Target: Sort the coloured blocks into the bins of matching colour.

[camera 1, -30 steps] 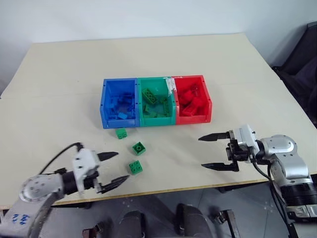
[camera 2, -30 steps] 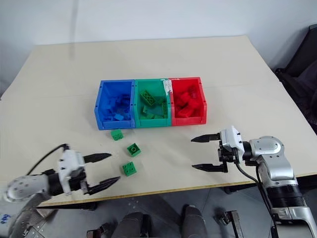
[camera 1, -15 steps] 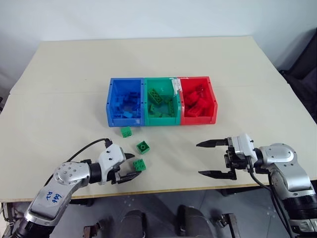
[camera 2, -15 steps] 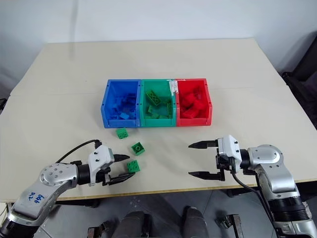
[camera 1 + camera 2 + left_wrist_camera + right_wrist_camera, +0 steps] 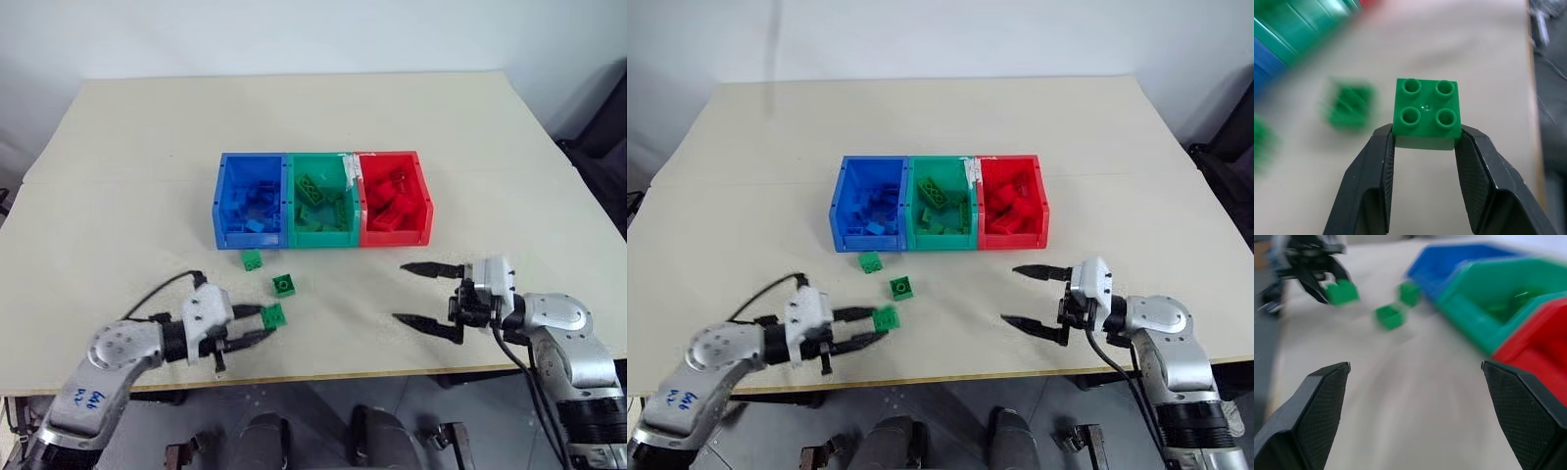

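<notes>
My left gripper [image 5: 263, 324] is shut on a green block [image 5: 274, 314], held studs-up just above the table near its front edge; in the left wrist view both fingers [image 5: 1376, 161] press its sides [image 5: 1426, 113]. Two more green blocks [image 5: 253, 259] [image 5: 284, 285] lie loose between it and the bins. The bins stand joined in a row at mid-table: blue [image 5: 250, 238], green [image 5: 323, 238], red [image 5: 397, 236], each holding several blocks of its own colour. My right gripper [image 5: 402, 292] hovers open and empty, level with the table, in front of the red bin and pointing left.
The beige table [image 5: 127, 147] has bare room on all sides of the bins. Its front edge runs just below both grippers. A dark object [image 5: 602, 117] stands off the table's right side.
My left gripper reached forward, closed on the nearest green block and raised it slightly. The right gripper turned a little and stayed open. The camera shifted early on.
</notes>
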Robot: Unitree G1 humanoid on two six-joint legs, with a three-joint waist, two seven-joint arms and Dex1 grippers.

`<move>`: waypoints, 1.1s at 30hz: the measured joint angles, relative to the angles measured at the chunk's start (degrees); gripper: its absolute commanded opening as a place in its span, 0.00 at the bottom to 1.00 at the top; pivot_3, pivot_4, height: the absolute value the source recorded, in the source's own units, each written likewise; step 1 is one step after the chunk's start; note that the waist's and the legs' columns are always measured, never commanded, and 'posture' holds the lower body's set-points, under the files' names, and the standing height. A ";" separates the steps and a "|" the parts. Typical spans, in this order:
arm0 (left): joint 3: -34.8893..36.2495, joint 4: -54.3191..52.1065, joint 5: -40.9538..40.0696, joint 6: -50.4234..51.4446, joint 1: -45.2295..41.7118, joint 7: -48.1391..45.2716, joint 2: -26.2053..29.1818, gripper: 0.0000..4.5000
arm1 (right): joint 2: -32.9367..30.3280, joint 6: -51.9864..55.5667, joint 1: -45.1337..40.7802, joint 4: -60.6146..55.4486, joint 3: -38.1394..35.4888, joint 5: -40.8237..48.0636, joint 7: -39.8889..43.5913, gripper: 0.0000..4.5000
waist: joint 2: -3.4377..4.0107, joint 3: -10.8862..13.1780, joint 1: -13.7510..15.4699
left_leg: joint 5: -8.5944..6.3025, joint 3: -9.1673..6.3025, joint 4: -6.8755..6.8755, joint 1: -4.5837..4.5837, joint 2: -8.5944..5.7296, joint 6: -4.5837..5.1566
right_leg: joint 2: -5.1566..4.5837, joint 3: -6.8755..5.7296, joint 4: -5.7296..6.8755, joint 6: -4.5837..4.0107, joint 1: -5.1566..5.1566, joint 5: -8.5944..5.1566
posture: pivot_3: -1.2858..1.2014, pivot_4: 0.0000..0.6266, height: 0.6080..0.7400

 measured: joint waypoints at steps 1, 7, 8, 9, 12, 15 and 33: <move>0.41 0.09 -0.71 0.14 -2.62 0.60 -0.78 0.32 | 0.97 -0.07 0.16 -0.41 -0.81 0.11 -2.06 1.00 | 0.00 0.00 0.00 | 0.00 0.00 0.00 0.00 -0.04 0.00 | 0.00 0.00 0.00 0.01 0.01 0.01 | 0.52 0.24 1.00; -4.27 11.25 0.42 0.69 -22.63 4.77 -10.18 0.32 | 4.15 -1.37 1.58 -3.07 -5.48 -0.21 -12.64 1.00 | -0.01 -0.02 -0.01 | 0.03 0.01 0.00 -0.03 -0.20 0.03 | 0.02 0.02 -0.01 0.06 0.02 0.03 | 0.52 0.24 1.00; -5.27 14.76 1.19 0.37 -25.63 5.10 -11.98 0.32 | 4.18 -1.50 2.18 -3.59 -5.98 -0.35 -13.37 1.00 | -0.02 -0.03 -0.05 | 0.03 0.01 -0.02 -0.02 -0.20 0.03 | 0.03 0.02 -0.01 0.06 0.02 0.03 | 0.52 0.24 1.00; -6.33 18.79 2.20 -0.30 -28.68 5.54 -13.77 0.32 | 4.18 -1.59 2.91 -4.05 -6.32 -0.55 -13.97 1.00 | -0.02 -0.03 -0.06 | 0.03 0.02 -0.02 -0.03 -0.20 0.03 | 0.06 0.01 -0.04 0.06 0.01 0.03 | 0.52 0.24 1.00; -9.09 30.36 6.89 -3.30 -36.56 6.84 -16.69 0.32 | 4.35 -1.70 4.44 -5.66 -6.09 -1.08 -15.03 1.00 | -0.03 -0.03 -0.17 | 0.03 0.06 -0.04 -0.03 -0.19 0.04 | 0.10 0.01 -0.10 0.08 0.01 0.04 | 0.52 0.24 1.00; -10.87 40.02 10.82 -6.23 -42.07 7.77 -18.33 0.32 | 4.38 -2.03 5.48 -7.17 -6.07 -1.43 -16.09 1.00 | -0.03 -0.03 -0.32 | 0.03 0.07 -0.08 -0.03 -0.17 0.04 | 0.13 0.01 -0.14 0.08 0.00 0.04 | 0.52 0.24 1.00; 11.96 16.93 -1.39 -2.65 -8.38 -1.37 -0.09 1.00 | 0.56 -2.49 -4.05 -1.26 2.52 -1.95 -4.73 1.00 | -0.02 -0.02 -2.62 | 0.02 0.02 -0.17 0.02 0.09 0.00 | 0.22 0.01 -0.16 -0.02 -0.06 -0.01 | 0.52 0.24 1.00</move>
